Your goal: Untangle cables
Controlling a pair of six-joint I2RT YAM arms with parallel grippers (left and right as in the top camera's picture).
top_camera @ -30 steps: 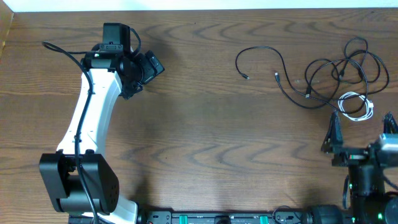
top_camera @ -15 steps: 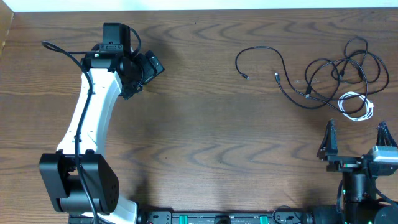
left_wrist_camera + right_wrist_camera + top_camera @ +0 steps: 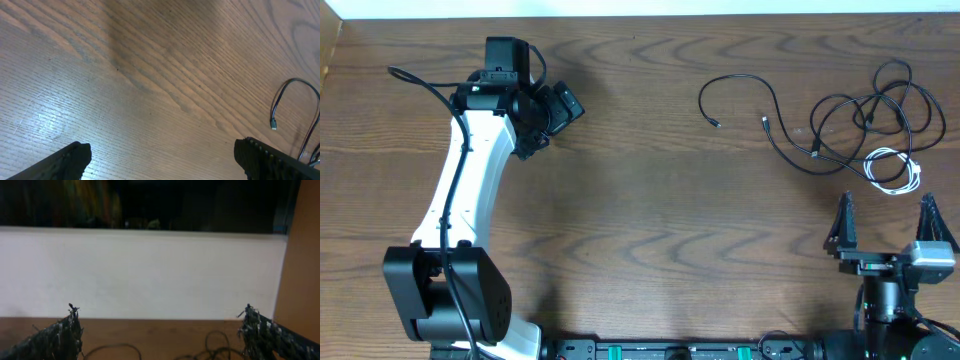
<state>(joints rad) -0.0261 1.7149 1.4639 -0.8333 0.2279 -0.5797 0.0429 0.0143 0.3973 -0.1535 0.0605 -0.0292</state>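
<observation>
**Left side.** The left arm (image 3: 470, 190) reaches to the far left part of the bench (image 3: 650, 220). The left gripper (image 3: 162, 147) hangs over bare wood with its fingers (image 3: 72, 157) wide apart and nothing between them. It is well apart from the work. In the left wrist view only one black strand end with a small plug shows, at the right edge.

**Centre to right.** The cables (image 3: 870, 110) lie at the far right of the bench. Several black loops cross one another in a loose heap. One black strand (image 3: 740, 78) arcs out to the left of the heap, and two plug ends lie free beside it. A white cable (image 3: 893, 172) is coiled small at the near edge of the heap. Whether it is caught under a black loop cannot be told.

**Right side.** The right gripper (image 3: 885, 205) stands just on the near side of the white coil. Its fingers (image 3: 844, 215) are spread wide and empty. The right wrist view looks level across the bench toward a pale wall (image 3: 150, 275), and the cables are barely in view at the bottom of it.

**Step in hand.** In my judgement this is the approach. No cable is gripped, and the heap is not yet separated.

**Next move.** The right gripper needs to tip down and advance onto a single strand, most likely the white coil or an outer black loop, and close on that strand alone. It should then draw it clear of the heap. The left gripper must cross the bench before it can pin or pull the free arc.
</observation>
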